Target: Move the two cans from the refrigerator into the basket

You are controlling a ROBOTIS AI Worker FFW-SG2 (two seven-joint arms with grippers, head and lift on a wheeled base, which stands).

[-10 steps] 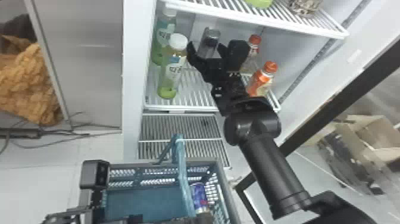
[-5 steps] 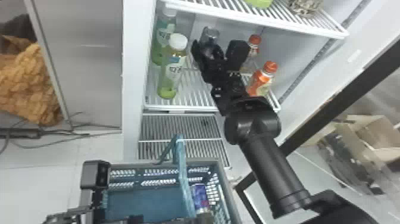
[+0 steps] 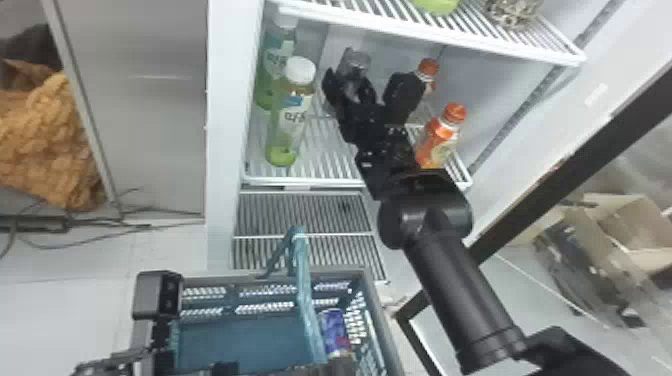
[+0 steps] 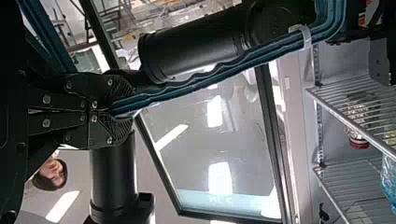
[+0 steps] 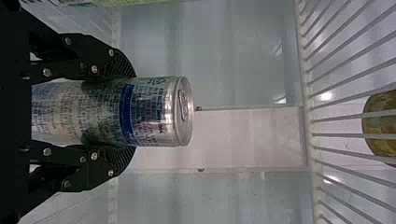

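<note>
Can point(image 5: 149, 112) is clasped between the right gripper point(image 5: 128, 112)'s fingers; green bottle point(image 3: 291, 112) could be toppled by sideways swinging. Handle point(image 4: 187, 87) is clenched by left gripper point(image 4: 125, 110).

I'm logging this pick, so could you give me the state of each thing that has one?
Silver can: upright, clasped by the right gripper
Can in the basket: inside, ungripped
Basket handle: raised, clamped in the left gripper
Refrigerator: open
Green bottles: upright, capped
Orange-capped bottles: closed
</note>
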